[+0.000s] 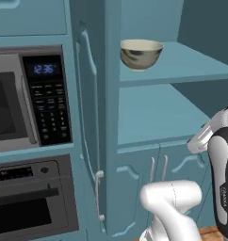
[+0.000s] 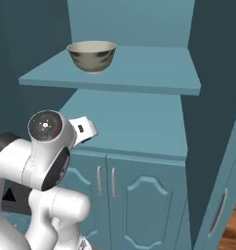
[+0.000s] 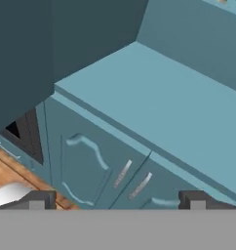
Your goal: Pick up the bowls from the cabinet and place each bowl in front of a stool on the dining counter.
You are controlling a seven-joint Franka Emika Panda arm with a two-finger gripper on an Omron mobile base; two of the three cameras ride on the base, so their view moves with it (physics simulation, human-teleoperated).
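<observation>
Cream bowl [image 1: 141, 53] with dark mottled outside sits upright on the upper shelf [image 1: 191, 66] of the teal cabinet [image 2: 139, 127], near that shelf's front left corner; nothing touches it. Lower shelf [image 2: 134, 122] of the cabinet lies below it, panelled doors [image 2: 125, 200] with thin metal handles [image 2: 105, 181] under that. Microwave [image 1: 28, 96] with lit clock and oven [image 1: 31, 197] stand left of the cabinet. White arm [image 2: 47, 151] is folded low in front of the cabinet doors, well below the bowl. Pincer [image 3: 117, 200] released, tips spread wide with nothing between them, facing the cabinet doors and lower shelf edge
</observation>
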